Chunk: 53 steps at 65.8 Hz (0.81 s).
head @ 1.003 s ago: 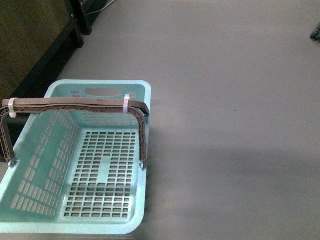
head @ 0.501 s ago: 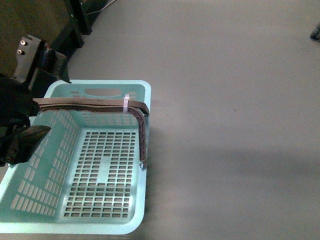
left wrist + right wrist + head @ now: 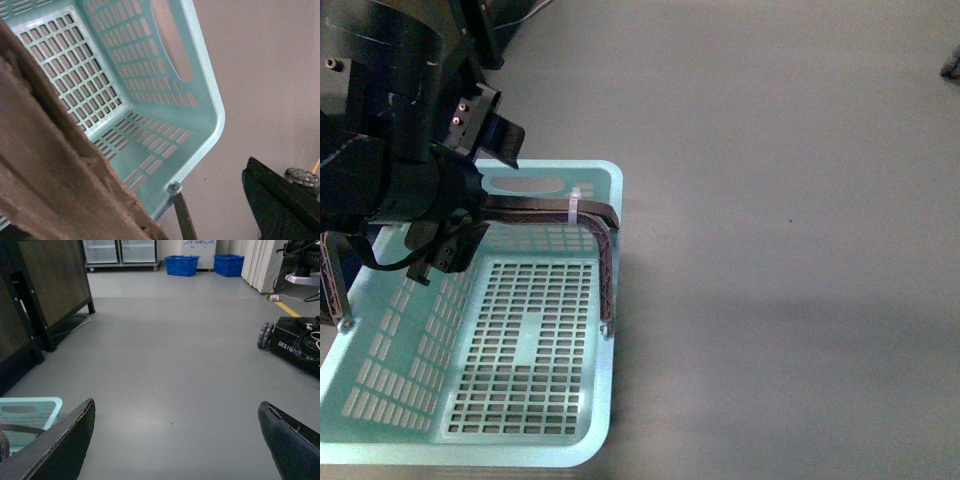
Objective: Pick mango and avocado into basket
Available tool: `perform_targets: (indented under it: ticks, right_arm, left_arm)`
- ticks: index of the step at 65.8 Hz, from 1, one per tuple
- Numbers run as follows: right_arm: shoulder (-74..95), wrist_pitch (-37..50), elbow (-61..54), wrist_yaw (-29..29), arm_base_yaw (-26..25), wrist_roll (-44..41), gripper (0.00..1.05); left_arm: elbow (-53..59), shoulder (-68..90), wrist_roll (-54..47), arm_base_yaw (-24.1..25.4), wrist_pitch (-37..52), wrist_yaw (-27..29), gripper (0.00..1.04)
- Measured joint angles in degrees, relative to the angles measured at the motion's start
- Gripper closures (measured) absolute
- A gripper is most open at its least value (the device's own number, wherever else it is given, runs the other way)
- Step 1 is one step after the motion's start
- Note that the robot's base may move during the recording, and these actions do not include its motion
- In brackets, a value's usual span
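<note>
The left gripper (image 3: 495,195) hangs above the far end of the basket (image 3: 595,170), with its fingers (image 3: 505,140) spread apart. One finger is out beyond the basket's far rim and the other is over the slotted interior. The brown handle (image 3: 590,212) runs into the gap between them. Whether either finger touches the handle cannot be told. A white tie (image 3: 573,208) binds the handle just beside the left gripper, towards the robot's right. In the left wrist view the handle (image 3: 50,165) fills the near field. The basket (image 3: 150,75) lies directly beneath it, and one dark finger (image 3: 280,200) shows past the basket corner. The basket stands upright on the grey floor (image 3: 770,250); nothing shows on the part of its slotted bottom that is in view. The right gripper (image 3: 175,440) is held over bare floor with its fingers (image 3: 65,445) set wide apart and nothing between them. The basket (image 3: 30,405) lies well off to its left. Ahead of the right gripper stand a dark cabinet (image 3: 50,280), blue crates (image 3: 182,265) and a black wheeled unit (image 3: 300,340).
</note>
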<state>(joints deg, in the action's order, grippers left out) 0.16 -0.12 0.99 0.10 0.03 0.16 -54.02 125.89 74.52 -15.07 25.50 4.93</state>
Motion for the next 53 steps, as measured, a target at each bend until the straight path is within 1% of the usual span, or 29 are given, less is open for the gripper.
perform_targets:
  ticks: [7,14,22,27,38,47,53]
  right_arm:
    - [0.0,0.0,0.0,0.0,0.0,0.0,0.09]
    - [0.0,0.0,0.0,-0.02,0.0,0.0,0.09]
    - [0.0,0.0,0.0,0.0,0.0,0.0,0.09]
    - [0.0,0.0,0.0,0.0,0.0,0.0,0.09]
    - [0.0,0.0,0.0,0.0,0.0,-0.02,0.09]
    - [0.0,0.0,0.0,0.0,0.0,0.0,0.09]
    - [0.0,0.0,0.0,0.0,0.0,0.0,0.09]
  left_arm:
    - [-0.59,2.23,0.5,-0.04,-0.2,0.04,0.57]
    - [-1.05,2.51,4.5,0.0,0.87,-0.22,0.75]
    - [-1.16,2.4,7.56,0.11,1.86,-1.18,0.88]
    - [-0.66,1.51,6.45,-0.13,1.92,-1.03,0.89]
    - [4.87,-5.01,9.22,-0.59,2.03,-0.39,0.89]
    - [10.49,-16.7,13.05,-0.9,1.07,0.48,0.89]
    - [12.9,-27.43,15.43,-1.07,-3.3,0.96,0.89]
